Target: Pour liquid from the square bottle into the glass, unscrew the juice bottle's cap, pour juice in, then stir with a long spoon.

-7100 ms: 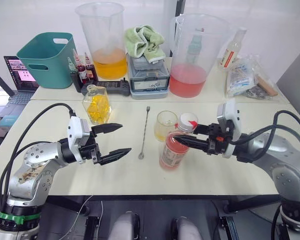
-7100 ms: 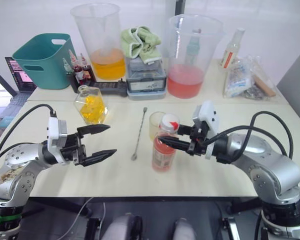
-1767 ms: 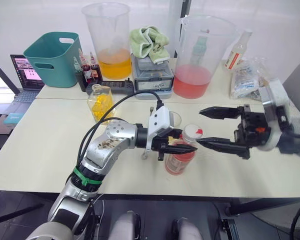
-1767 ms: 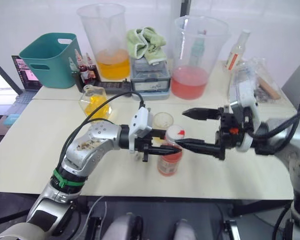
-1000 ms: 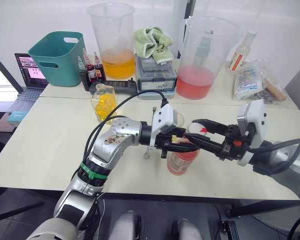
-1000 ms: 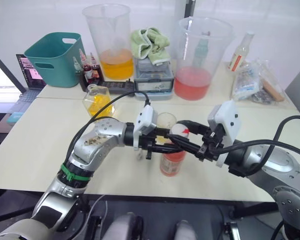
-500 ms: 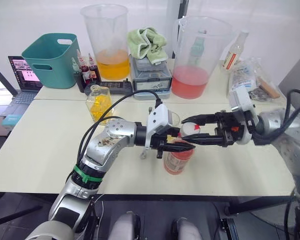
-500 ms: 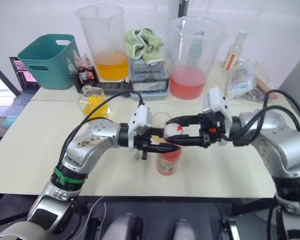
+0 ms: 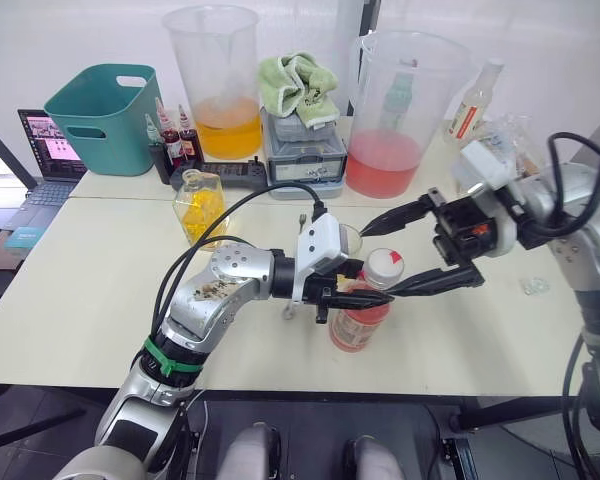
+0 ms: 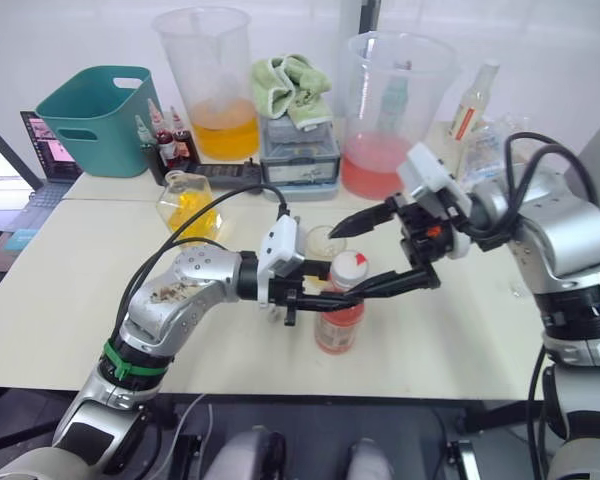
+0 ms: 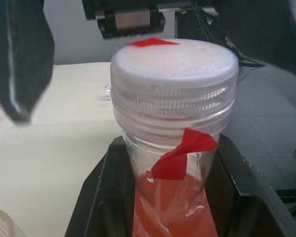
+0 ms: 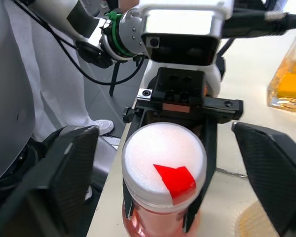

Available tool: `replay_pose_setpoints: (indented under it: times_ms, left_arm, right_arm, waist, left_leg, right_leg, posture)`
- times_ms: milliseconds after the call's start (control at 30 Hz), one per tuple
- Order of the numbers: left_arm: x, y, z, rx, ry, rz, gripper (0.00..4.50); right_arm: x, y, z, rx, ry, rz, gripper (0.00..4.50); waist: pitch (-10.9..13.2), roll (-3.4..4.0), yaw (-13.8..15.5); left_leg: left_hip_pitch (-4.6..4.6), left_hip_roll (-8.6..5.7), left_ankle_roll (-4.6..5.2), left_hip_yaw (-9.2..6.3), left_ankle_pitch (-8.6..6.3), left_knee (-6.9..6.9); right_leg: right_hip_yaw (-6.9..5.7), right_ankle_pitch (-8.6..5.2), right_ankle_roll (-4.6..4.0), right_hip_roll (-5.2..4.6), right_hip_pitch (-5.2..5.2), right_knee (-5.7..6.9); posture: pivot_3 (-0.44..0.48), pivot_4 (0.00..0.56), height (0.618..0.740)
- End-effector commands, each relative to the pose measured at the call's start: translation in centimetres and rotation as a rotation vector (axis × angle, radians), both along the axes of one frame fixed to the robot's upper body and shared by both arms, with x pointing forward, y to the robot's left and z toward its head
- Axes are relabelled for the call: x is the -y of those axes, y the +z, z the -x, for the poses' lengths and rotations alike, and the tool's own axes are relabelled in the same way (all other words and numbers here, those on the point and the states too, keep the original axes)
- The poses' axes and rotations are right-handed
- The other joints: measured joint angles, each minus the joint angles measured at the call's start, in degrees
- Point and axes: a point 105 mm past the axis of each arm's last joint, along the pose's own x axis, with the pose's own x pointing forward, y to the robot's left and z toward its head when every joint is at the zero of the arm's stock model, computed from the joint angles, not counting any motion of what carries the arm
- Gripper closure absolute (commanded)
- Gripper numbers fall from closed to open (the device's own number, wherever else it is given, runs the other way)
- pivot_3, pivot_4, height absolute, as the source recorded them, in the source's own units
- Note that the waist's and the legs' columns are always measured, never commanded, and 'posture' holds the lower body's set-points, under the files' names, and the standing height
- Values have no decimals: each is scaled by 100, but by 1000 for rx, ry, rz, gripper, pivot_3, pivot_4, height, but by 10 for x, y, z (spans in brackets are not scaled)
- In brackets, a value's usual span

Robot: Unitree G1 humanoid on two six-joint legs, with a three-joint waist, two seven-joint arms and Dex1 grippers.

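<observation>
Head view: juice bottle (image 9: 359, 318) upright on table (image 9: 100, 270), landmark. My left gripper (image 9: 365, 296) clamped on its neck just under white cap (image 9: 384, 265), still on. My right gripper (image 9: 404, 255) spread wide, one finger above cap, other beside it, not touching. Glass (image 9: 350, 238) just behind bottle; long spoon (image 9: 297, 262) beside glass; square bottle (image 9: 202, 206) well apart, toward teal bin (image 9: 95, 115).

Left wrist view: my fingers (image 11: 101, 197) grip bottle neck both sides below cap (image 11: 174, 79).

Right wrist view: my fingers (image 12: 71, 168) wide apart either side of cap (image 12: 164, 163), holding nothing.
</observation>
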Motion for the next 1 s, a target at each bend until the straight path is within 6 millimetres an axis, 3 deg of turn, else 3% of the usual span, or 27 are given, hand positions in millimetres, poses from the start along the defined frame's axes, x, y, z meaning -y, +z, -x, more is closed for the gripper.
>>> replay_pose_setpoints:
  times_ms: [33,433,733,833,1000]
  left_arm:
    - [6,-10,6,-43,-38,-27,2987]
    - [13,-11,3,-58,-73,-24,2987]
    - [13,-11,1,-57,-78,-29,2987]
    - [12,-11,0,-56,-76,-30,2987]
    - [11,-11,-3,-56,-67,-33,2987]
  right_arm:
    - [8,15,13,61,-110,-87,53]
    - [5,-4,34,116,-557,-262,53]
    - [0,-17,41,64,-664,-324,53]
    - [0,-20,40,52,-674,-320,821]
    - [0,-22,36,29,-654,-315,2535]
  waist:
    - [0,0,7]
    - [0,0,59]
    - [0,-1,80]
    - [0,-1,84]
    - [0,-1,82]
  left_leg:
    - [0,0,0,-1,0,-2]
    - [0,0,-1,-5,0,-1]
    - [0,-3,2,-7,0,-1]
    - [0,-3,2,-8,0,0]
    - [0,-3,3,-8,-1,0]
  right_leg:
    - [-1,0,0,0,1,-2]
    - [-3,-1,1,-5,9,-8]
    - [-3,-2,3,-4,12,-13]
    - [-3,-3,4,-3,12,-13]
    - [-2,-4,5,-2,12,-13]
  posture:
    - [0,150,736]
    - [0,150,736]
    - [0,150,736]
    - [0,150,736]
    - [0,150,736]
